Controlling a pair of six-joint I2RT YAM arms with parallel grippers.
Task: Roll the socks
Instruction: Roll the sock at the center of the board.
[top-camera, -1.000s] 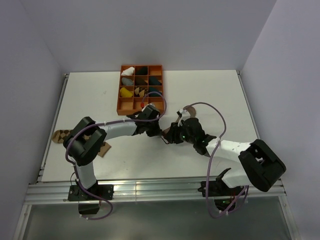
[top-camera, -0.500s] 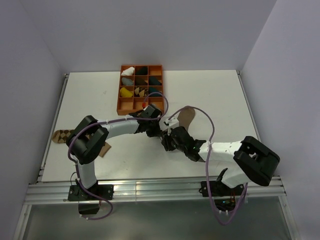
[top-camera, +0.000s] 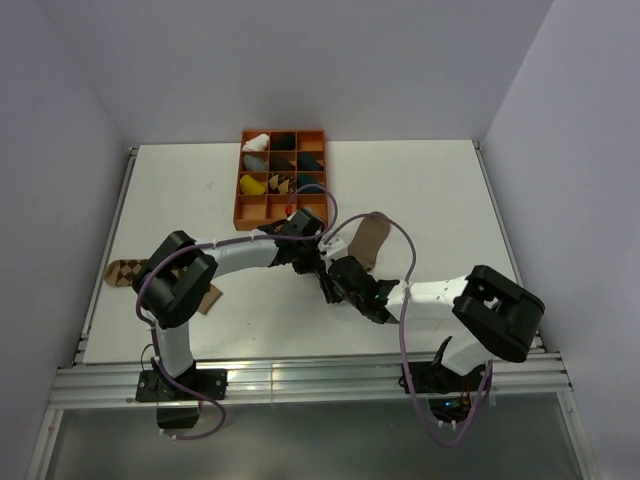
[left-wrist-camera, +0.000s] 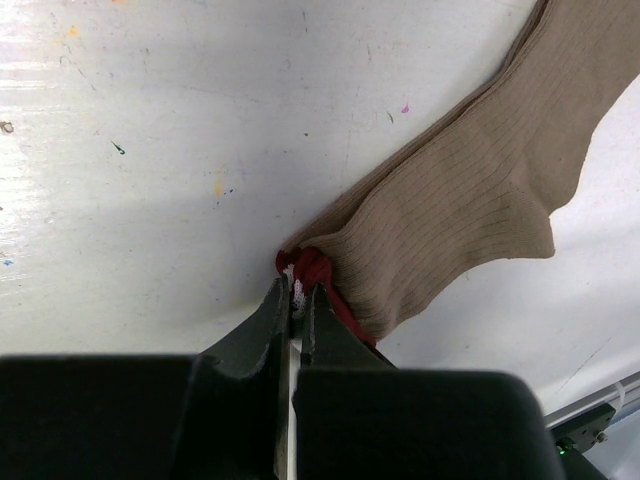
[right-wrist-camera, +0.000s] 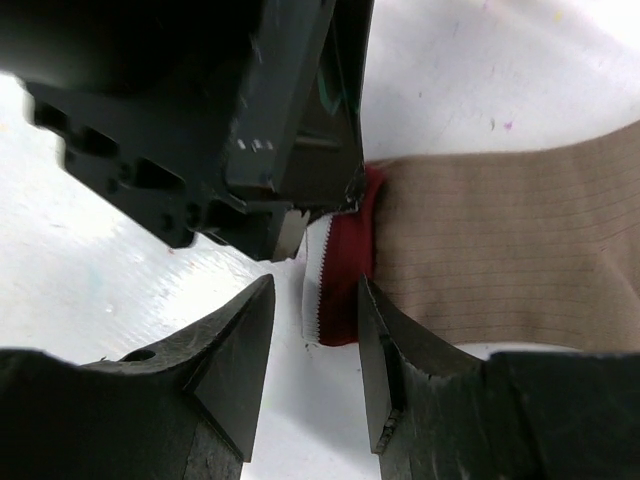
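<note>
The plain tan sock (top-camera: 372, 240) lies flat on the white table, its dark red-and-white cuff (left-wrist-camera: 312, 268) toward the arms. My left gripper (left-wrist-camera: 297, 290) is shut on that cuff; in the top view it (top-camera: 318, 260) sits at the sock's near end. My right gripper (right-wrist-camera: 316, 300) is open, its jaws standing either side of the cuff's loose corner (right-wrist-camera: 338, 285), close against the left gripper's body (right-wrist-camera: 230, 130); it also shows in the top view (top-camera: 335, 280). The argyle sock (top-camera: 122, 272) lies at the table's left edge, partly hidden under my left arm.
An orange compartment tray (top-camera: 283, 133) with several sock bundles stands at the back, just beyond the left gripper. The two wrists are nearly touching at mid-table. The right arm's purple cable (top-camera: 405, 255) loops over the tan sock.
My right gripper has moved left and nearer, up against the left gripper and the cuff. The tan sock still lies stretched out to the back right. The left gripper stays put.
</note>
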